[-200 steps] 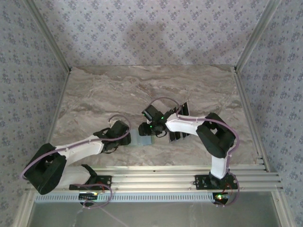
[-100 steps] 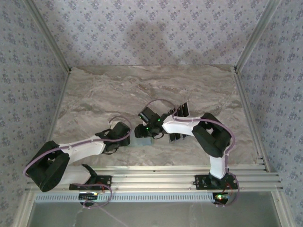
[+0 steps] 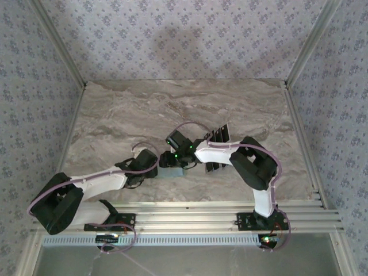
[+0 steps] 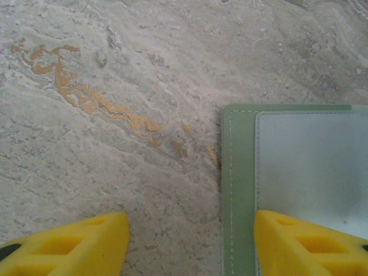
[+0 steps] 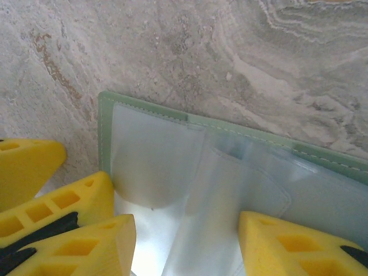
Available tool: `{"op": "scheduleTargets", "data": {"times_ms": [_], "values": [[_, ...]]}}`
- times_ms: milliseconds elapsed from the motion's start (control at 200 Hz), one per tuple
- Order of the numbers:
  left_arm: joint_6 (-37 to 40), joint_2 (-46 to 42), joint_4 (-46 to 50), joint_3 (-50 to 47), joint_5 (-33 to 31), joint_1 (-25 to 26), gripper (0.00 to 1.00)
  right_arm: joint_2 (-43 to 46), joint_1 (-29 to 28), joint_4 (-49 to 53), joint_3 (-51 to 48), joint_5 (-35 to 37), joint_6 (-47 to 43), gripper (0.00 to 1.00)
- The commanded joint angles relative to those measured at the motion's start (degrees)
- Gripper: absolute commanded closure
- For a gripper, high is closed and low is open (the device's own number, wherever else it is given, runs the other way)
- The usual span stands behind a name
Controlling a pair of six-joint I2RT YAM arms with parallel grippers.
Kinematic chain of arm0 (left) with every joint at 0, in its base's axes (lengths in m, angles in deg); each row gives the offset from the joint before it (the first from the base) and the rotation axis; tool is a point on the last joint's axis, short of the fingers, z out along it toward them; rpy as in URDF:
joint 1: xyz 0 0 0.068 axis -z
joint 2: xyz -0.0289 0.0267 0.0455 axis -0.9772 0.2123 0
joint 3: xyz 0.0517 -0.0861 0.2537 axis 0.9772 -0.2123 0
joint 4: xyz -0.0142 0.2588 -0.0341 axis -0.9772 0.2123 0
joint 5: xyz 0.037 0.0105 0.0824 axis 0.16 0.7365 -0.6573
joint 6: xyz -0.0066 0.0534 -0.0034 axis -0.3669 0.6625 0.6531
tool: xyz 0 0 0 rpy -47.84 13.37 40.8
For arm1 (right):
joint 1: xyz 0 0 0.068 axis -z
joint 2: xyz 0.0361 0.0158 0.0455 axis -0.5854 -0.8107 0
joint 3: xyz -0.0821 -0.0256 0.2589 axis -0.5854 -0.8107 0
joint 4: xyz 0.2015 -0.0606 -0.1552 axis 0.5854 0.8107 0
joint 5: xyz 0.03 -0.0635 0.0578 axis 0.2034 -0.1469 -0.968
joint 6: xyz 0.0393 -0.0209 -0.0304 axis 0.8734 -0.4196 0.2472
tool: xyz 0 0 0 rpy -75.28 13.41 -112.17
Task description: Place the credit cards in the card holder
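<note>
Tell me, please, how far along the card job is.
Nothing looks done: the clear pockets of the card holder appear empty, and the credit cards lie on the table. In hand: the left tool and right tool sit open over the holder, carrying no card. Left: picking and inserting every card.

Card holder (image 3: 171, 172) lies flat on the surface (image 3: 115, 115), nr the front edge & approx mid left-right. Credit cards (image 3: 223, 132) sit in a row just to its right, running front to back. Left hand (image 4: 190, 244) is at the holder's left edge, one finger over it, the other over bare surface. Right hand (image 5: 184, 247) is over the holder from behind-right.
</note>
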Motion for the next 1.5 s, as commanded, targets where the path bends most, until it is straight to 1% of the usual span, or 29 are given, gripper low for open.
{"op": "scheduleTargets", "data": {"times_ms": [0, 115, 270, 430, 565, 690, 804, 999, 1174, 1494], "values": [[-1.03, -2.26, 1.0, -2.03, -0.63, 0.16, 0.39, -1.61, -0.76, -0.06, 2.29, -1.83, 1.75, 0.48], [-1.65, -8.15, 3.25, -3.33, -2.27, 0.1, 0.38, -1.58, -0.85, 0.12, 2.5, -1.63, 2.03, 0.48], [-2.69, -18.7, 5.32, -6.64, -2.81, 0.08, 0.38, -1.64, -0.9, 0.12, 2.48, -1.38, 2.36, 0.48], [-1.99, -30.15, 3.99, -10.48, 0.65, 0.12, 0.39, -1.72, -1.11, 0.02, 2.61, -1.28, 2.79, 0.47], [-0.32, -34.81, 1.02, -12.08, 4.71, 0.17, 0.39, -1.96, -1.13, 0.07, 2.95, -1.26, 3.2, 0.47], [1.16, -33.86, -1.86, -12.24, 7.46, 0.93, 0.39, -2.64, -1.21, 0.43, 3.7, -1.21, 3.62, 0.46], [2.27, -31.71, -4.02, -11.94, 8.16, 2.73, 0.39, -3.12, -1.21, 0.65, 4.33, -1.37, 4.02, 0.45], [3.39, -28.76, -5.7, -11.58, 6.73, 6.03, 0.39, -3.3, -1.09, 0.74, 4.68, -1.51, 4.18, 0.44], [3.73, -25.59, -7.82, -10.68, 5.72, 6.98, 0.39, -3.3, -1.03, 0.71, 4.68, -1.69, 4.33, 0.44], [5.42, -16.25, -13.21, -7.46, 5.1, 8.96, 0.39, -3.53, -0.83, 0.4, 4.59, -2.09, 4.7, 0.44]]}}
